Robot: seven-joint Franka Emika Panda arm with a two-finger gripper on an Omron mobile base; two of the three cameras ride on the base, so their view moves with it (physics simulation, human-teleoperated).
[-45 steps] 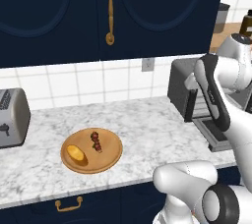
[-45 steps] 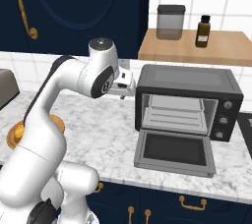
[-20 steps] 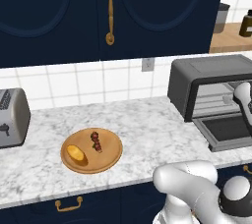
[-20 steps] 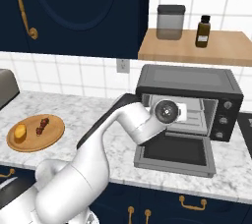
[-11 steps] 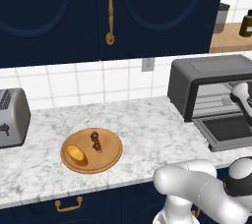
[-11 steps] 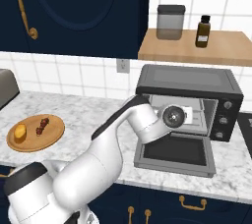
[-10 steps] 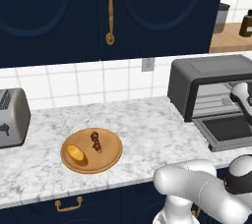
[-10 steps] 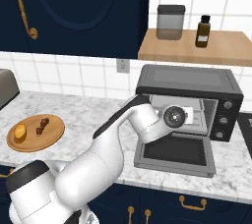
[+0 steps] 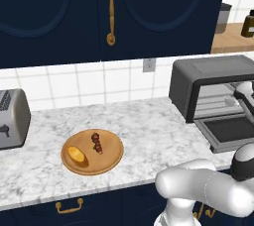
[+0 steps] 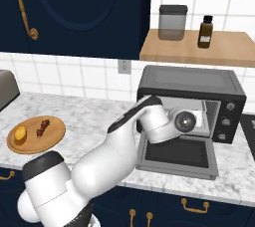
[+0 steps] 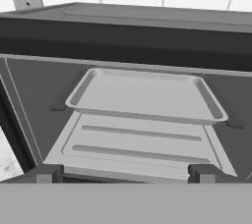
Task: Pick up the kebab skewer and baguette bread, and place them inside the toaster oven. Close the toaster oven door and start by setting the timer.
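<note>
While toaster oven door hangs open, hand faces the toaster oven cavity.
Hand spread wide, empty; tray just ahead; kebab skewer, baguette bread on wooden plate well apart.

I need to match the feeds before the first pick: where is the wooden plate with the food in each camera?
Left base view: the plate lies lower left of centre on the counter, with the baguette and skewer on it.
Right base view: plate at the far left edge, on the counter.
Hand view: faces into the toaster oven.
Shared landmark: the toaster oven, door down.
</note>
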